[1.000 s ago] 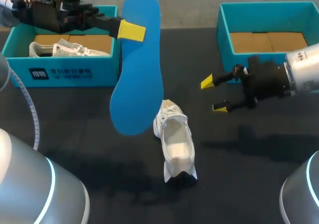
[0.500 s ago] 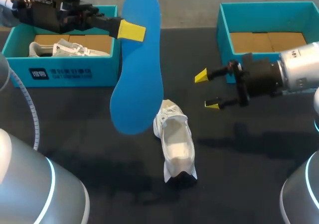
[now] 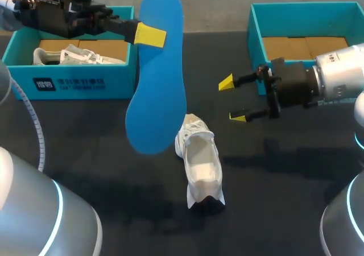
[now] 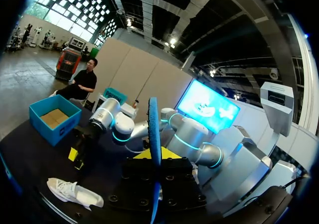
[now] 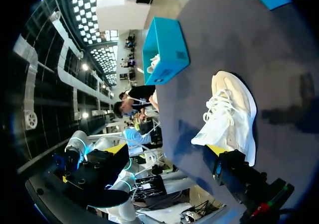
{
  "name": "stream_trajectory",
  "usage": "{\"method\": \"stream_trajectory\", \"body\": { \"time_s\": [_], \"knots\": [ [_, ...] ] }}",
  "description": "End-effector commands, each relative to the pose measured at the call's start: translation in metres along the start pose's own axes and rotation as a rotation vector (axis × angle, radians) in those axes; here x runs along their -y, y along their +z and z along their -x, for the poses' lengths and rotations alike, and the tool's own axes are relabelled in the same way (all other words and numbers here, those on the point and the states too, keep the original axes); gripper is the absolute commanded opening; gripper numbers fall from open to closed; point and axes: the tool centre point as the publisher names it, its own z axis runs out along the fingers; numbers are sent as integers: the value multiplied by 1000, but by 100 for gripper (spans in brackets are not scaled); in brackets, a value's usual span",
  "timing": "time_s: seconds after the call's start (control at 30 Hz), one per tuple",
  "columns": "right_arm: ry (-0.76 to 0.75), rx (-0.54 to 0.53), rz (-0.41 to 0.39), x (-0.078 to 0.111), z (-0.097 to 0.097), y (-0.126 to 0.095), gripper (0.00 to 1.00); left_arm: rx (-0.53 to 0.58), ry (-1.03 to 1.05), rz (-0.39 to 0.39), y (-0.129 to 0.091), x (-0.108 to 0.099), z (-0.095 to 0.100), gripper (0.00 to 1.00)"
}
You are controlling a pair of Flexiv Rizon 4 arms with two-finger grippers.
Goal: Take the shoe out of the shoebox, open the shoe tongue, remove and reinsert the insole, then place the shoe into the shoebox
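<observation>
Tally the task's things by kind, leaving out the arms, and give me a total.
Shoeboxes: 2 (left shoebox, right shoebox)
Shoes: 2 (boxed shoe, loose shoe)
Insoles: 1 (insole)
Total: 5

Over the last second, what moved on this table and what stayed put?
The right end effector, open, moved across the table toward the blue insole and nearer the white shoe. Nothing was grasped or released. The left end effector kept the insole raised, and the shoe lay unmoved.
</observation>
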Motion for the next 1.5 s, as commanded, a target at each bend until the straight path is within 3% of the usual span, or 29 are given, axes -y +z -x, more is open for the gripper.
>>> {"method": "stream_trajectory", "body": {
  "time_s": [0.03, 0.17, 0.23, 0.43, 0.63, 0.7, 0.73, 0.8, 1.23, 1.3, 1.43, 1.5],
  "knots": [
    [0, 0, 2, 0, 0, 1, 100, 26, 59, 29, -3, 5, 6, 0],
    [0, 0, 2, 0, 0, 1, 100, 127, 296, 88, -12, 17, 15, 0],
    [0, 0, 2, 0, 0, 1, 100, 194, 408, 154, -13, 20, 19, 0],
    [0, 0, 2, 0, 0, 1, 100, 348, 719, 267, -18, 17, 29, 0],
    [0, 0, 2, 0, 0, 1, 100, 459, 1037, 270, -20, 10, 32, 0],
    [0, 0, 2, 0, 0, 1, 100, 562, 1314, 262, -21, 5, 25, 0],
    [0, 0, 2, 0, 0, 1, 100, 630, 1410, 342, -19, 2, 25, 0],
    [0, 0, 2, 0, 0, 1, 100, 677, 1520, 407, -17, 0, 24, 0],
    [5, -19, 4, -1, -1, 2, 100, 677, 1520, 407, -17, 0, 24, 0],
    [7, -58, 7, -1, -4, 1, 100, 660, 1558, 344, -15, -2, 27, 0],
    [0, -140, 18, 1, -12, -4, 100, 604, 1706, 147, -15, -6, 32, 0],
    [0, -166, 28, 2, -15, -6, 100, 601, 1760, 133, -14, -7, 37, 0]
  ]
}}
